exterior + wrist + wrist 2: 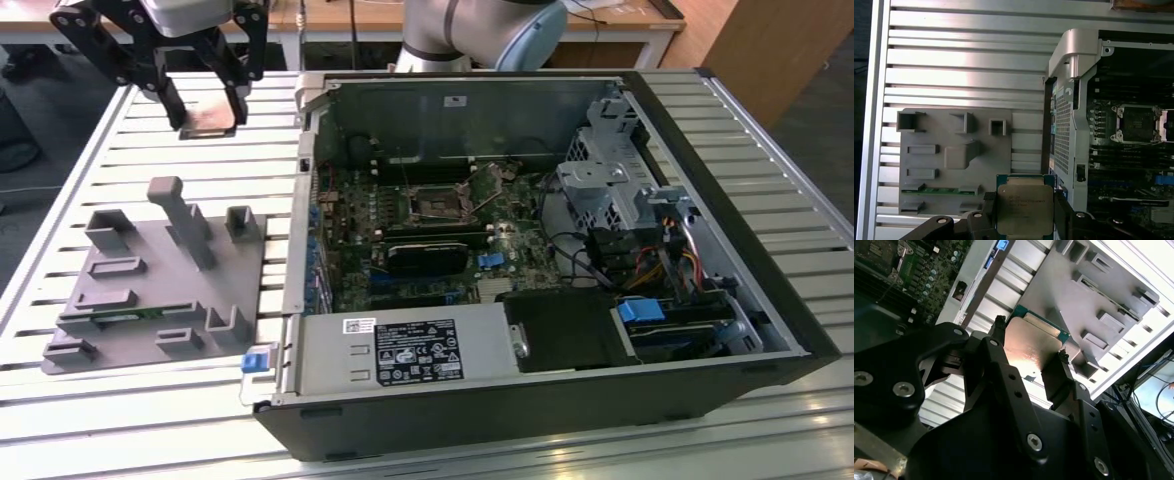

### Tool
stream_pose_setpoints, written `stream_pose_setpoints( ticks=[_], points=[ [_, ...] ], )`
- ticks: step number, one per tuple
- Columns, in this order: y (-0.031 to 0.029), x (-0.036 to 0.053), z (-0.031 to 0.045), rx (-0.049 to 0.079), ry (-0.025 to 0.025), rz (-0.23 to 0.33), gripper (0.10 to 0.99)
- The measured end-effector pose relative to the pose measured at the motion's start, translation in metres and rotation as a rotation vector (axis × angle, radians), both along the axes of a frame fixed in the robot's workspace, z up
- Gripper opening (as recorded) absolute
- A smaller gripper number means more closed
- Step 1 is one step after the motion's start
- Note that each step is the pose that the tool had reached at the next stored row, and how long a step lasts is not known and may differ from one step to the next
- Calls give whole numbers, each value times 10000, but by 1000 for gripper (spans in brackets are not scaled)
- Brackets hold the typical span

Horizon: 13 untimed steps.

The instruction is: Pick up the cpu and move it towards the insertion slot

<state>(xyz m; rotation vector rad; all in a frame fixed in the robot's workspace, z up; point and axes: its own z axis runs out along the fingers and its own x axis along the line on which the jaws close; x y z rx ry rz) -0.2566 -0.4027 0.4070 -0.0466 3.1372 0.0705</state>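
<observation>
Silvery cpu (pixel 1023 206), one, clamped in hand (pixel 1024 212); one insertion slot (pixel 439 201).

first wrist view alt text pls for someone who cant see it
The gripper holds the cpu, its jaws closed on two opposite edges, above a slatted metal table. A grey plastic tray lies below, and the open computer case beside it shows the insertion slot.

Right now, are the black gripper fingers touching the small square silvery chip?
Touching: in the first wrist view, the gripper fingers press both sides of the small square silvery chip, lifted above the table.
</observation>
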Motion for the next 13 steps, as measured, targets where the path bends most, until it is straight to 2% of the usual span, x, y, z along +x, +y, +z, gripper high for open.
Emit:
stream_pose_setpoints(
  ticks=[13],
  points=[
    [16,152,-3,1,-1,1,541]
  ],
)
